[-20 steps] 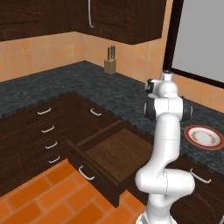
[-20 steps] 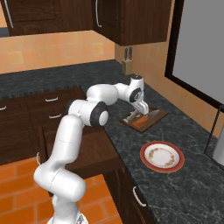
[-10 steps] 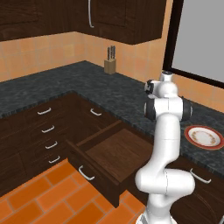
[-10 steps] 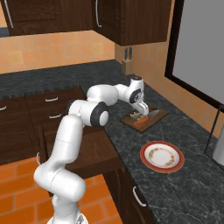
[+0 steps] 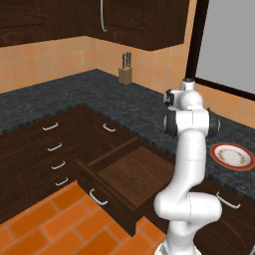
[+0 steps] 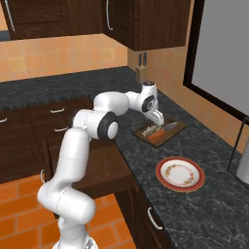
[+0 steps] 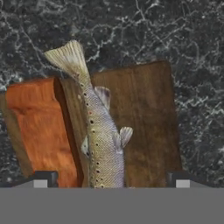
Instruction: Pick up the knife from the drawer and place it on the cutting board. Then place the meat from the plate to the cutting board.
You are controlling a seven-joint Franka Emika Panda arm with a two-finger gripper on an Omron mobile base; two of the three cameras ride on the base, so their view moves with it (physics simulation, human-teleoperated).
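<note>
Dark speckled countertop [image 6: 209, 204] at right of the right base view, bearing the cutting board [image 6: 176, 131] at centre, the plate [image 6: 180, 173] lower right, knife block [image 6: 141, 73] above.

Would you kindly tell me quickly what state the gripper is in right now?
Gripper: open, holding nothing; its fingertips straddle the speckled grey-brown fish-shaped meat lying on the dark-brown wooden cutting board.
</note>
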